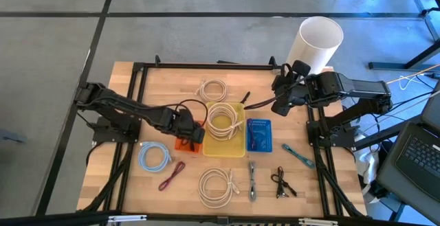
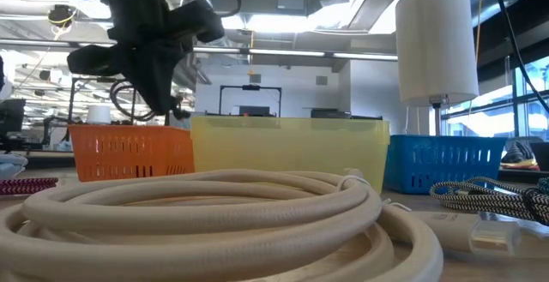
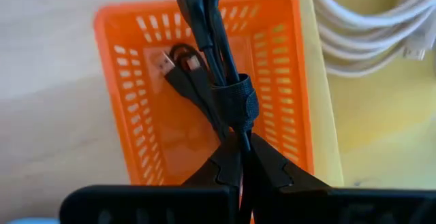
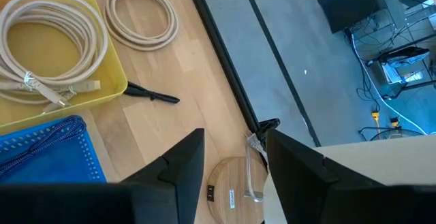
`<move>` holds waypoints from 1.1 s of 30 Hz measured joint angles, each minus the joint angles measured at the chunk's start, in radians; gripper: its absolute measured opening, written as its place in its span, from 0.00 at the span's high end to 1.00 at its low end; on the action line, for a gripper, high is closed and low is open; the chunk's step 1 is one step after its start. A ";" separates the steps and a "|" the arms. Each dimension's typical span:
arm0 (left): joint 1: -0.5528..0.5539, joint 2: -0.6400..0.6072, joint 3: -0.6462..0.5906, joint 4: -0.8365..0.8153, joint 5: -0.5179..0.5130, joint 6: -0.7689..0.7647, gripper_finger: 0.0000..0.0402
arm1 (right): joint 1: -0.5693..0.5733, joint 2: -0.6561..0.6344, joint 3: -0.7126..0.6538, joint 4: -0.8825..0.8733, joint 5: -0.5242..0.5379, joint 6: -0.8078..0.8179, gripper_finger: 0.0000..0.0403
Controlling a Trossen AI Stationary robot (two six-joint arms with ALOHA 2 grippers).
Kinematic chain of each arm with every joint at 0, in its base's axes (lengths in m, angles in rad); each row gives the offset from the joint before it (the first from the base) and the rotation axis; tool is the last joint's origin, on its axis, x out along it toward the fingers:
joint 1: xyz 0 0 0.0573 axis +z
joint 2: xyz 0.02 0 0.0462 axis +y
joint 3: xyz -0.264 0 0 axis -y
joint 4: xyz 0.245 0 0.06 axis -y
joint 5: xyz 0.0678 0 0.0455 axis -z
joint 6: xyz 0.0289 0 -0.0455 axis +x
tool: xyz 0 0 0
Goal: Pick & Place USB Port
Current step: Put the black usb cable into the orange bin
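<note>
Orange slotted basket [image 3: 204, 88] beneath left gripper [image 3: 238, 166], clenched on strapped black USB cable [image 3: 211, 81]; yellow tray [image 1: 225, 133] adjacent, holding coiled cream cable [image 1: 223, 119]. Right gripper [image 4: 235, 156] released, near white cylinder [image 1: 316, 44].

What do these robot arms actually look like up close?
Both are matte black, jointed arms with loose black cables along them. The left gripper ends in two dark wedge-shaped fingers; the right gripper has two flat, dark, angular fingers. No markings are visible.
</note>
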 joint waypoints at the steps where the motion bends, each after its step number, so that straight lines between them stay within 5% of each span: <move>1: 0.000 0.004 -0.012 0.021 0.006 0.000 0.99 | 0.000 0.000 0.000 0.000 0.000 0.000 0.60; 14: 0.003 0.085 -0.127 0.153 0.081 0.012 0.99 | -0.001 0.000 0.000 0.000 0.001 0.003 0.60; 33: 0.044 0.205 -0.129 0.273 0.149 0.073 0.98 | -0.011 0.000 0.000 0.000 -0.001 0.000 0.60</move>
